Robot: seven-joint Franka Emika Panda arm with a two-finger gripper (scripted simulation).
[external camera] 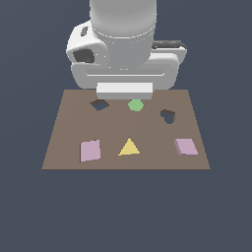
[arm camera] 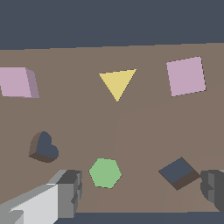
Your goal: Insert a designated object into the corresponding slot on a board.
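Note:
The brown board [external camera: 64,133] lies flat. The small lilac-pink block [external camera: 186,146] lies at the board's near corner on the exterior view's right; it also shows in the wrist view [arm camera: 17,82]. The dark diamond slot [external camera: 100,104] is at the far side on the exterior view's left, and shows in the wrist view [arm camera: 178,172]. My gripper [arm camera: 140,191] is open and empty, with its fingers [arm camera: 65,192] spread wide. It hangs above the board's far edge, over the green hexagon [arm camera: 105,173]. The arm's white hand [external camera: 124,90] hides the fingers in the exterior view.
A dark heart-shaped hole [external camera: 168,116] is at the far side on the exterior view's right. A larger pink square [external camera: 90,150] and a yellow triangle [external camera: 129,147] lie along the near edge. The green hexagon [external camera: 135,105] sits between the two holes.

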